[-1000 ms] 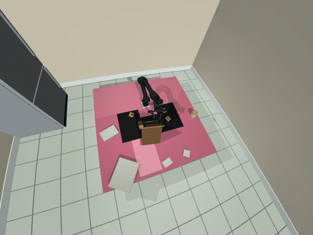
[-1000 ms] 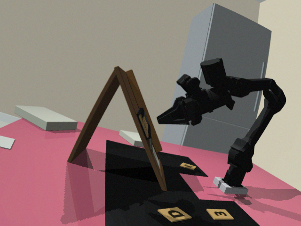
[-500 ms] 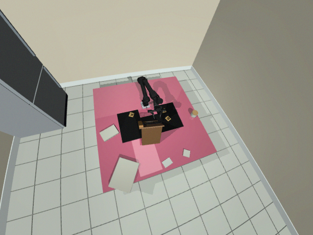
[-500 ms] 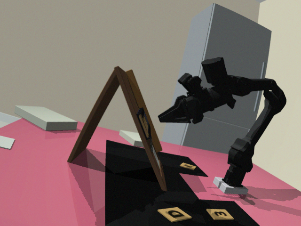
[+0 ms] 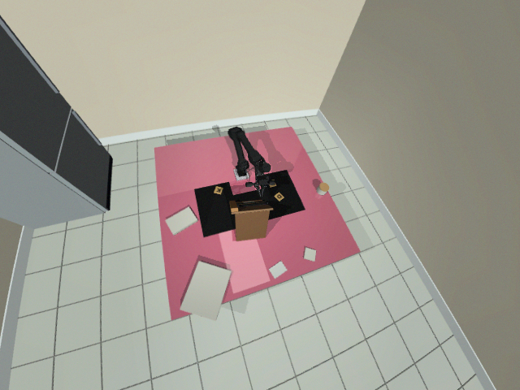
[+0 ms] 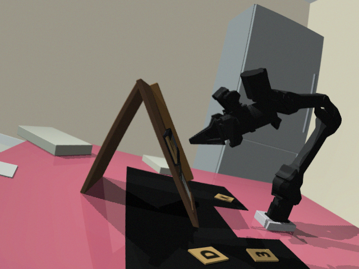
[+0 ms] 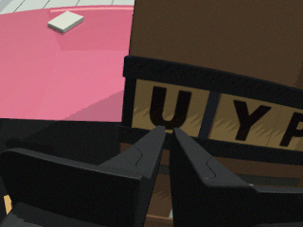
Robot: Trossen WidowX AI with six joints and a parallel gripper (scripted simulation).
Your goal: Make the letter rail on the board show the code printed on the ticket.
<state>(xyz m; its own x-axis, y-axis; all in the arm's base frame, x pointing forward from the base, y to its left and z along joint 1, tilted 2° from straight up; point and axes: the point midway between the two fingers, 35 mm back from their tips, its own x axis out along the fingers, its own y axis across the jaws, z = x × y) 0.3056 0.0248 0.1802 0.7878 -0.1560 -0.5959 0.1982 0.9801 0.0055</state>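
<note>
Leaning board [image 5: 252, 224] [image 6: 150, 115]; letter rail [image 7: 213, 85] running crosswise; U [image 7: 169, 108] upright.

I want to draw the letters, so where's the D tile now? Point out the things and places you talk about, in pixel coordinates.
The D tile [image 5: 279, 196] [image 6: 208, 255] lies flat on the black mat [image 5: 291, 182] [image 6: 150, 231], left of the 3 tile [image 6: 262, 255] in the exterior view.

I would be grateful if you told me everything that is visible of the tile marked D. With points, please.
The D tile [image 5: 279, 196] [image 6: 208, 255] is a thin, flat, square piece, light tan like wood, with one bold black letter on its upper face. It lies face up on the black mat [image 5: 293, 206] [image 6: 156, 246], turned at an angle to the mat's edges. The tile marked 3 [image 6: 262, 254] lies near it, with a gap between them. Nothing but the mat appears to touch it.
</note>
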